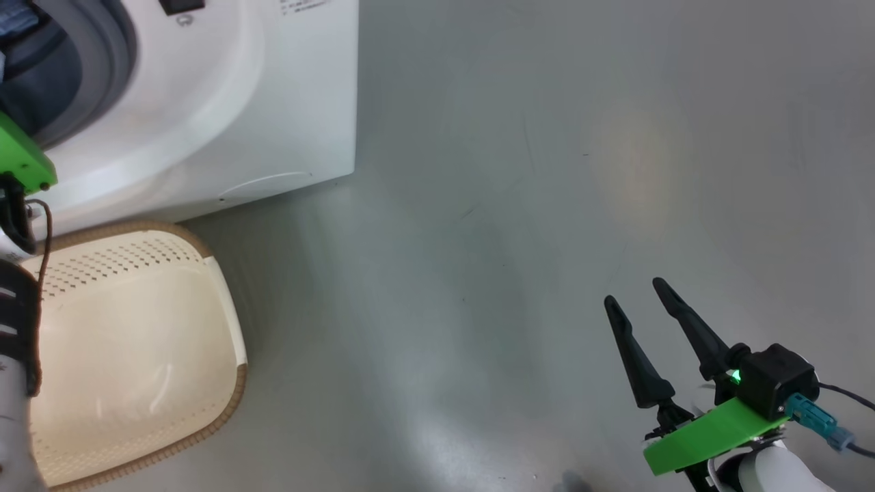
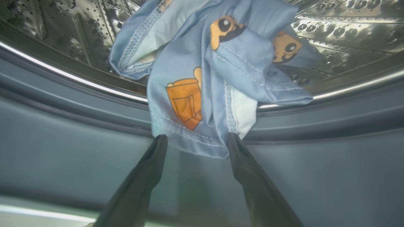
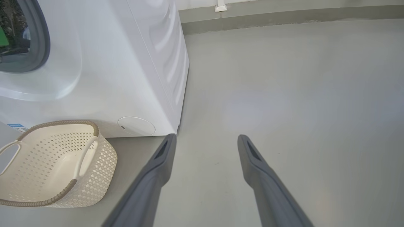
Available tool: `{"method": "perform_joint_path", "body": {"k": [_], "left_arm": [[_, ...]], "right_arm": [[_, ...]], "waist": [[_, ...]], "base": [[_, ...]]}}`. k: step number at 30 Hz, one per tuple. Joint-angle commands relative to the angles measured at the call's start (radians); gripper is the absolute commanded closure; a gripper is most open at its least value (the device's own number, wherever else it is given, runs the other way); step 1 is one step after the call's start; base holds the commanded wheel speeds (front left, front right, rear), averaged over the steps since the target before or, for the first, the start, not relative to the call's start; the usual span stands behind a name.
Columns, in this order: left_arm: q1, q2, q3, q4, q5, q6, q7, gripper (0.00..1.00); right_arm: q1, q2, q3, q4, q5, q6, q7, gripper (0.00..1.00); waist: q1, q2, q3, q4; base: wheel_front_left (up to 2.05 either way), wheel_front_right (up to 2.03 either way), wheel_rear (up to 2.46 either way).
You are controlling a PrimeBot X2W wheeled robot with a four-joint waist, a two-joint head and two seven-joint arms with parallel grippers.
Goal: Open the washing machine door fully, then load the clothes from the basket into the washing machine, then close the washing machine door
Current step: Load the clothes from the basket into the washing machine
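The white washing machine (image 1: 225, 102) stands with its opening uncovered; its door is out of view. A piece of the clothes (image 2: 217, 78), blue with orange figures, drapes from the steel drum (image 2: 341, 34) over the grey gasket (image 2: 63, 126). My left gripper (image 2: 196, 138) is open, and its fingertips flank the garment's lower hem without clamping it. In the head view, my left arm's green mount (image 1: 24, 160) sits at the opening. The cream basket (image 1: 137, 342) on the floor in front of the washer is empty. My right gripper (image 1: 634, 291) hangs open over bare floor, holding nothing.
The washing machine (image 3: 126, 63) has a round flap (image 3: 136, 126) low on its front, by the basket (image 3: 53, 164). Grey floor (image 3: 284, 94) stretches to the right, ending at a wall base (image 3: 284, 15). My right gripper (image 3: 207, 136) points at this floor.
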Motion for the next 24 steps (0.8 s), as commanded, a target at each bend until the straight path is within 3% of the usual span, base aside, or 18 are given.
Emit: {"method": "perform_joint_path", "body": {"k": [1,14,24], "left_arm": [[-0.027,0.048,0.019,0.012,-0.013,-0.007,-0.016,0.0],[-0.095,0.048,0.003,0.13,-0.026,-0.038,-0.057,0.0],[-0.129,0.073,-0.019,0.174,-0.019,-0.03,-0.064,0.0]], "right_arm": [[0.039,-0.022,0.017,-0.023,0.001,0.009,-0.005,0.0],[0.077,-0.041,0.007,-0.038,0.0,0.009,-0.005,0.0],[0.105,-0.046,-0.001,-0.049,-0.002,0.009,-0.005,0.0]], "waist": [[0.0,0.0,-0.005,-0.004],[0.0,0.0,-0.004,-0.018],[0.0,0.0,0.006,-0.036]], "base": [[0.0,0.0,0.0],[0.0,0.0,0.0],[0.0,0.0,0.0]]}}
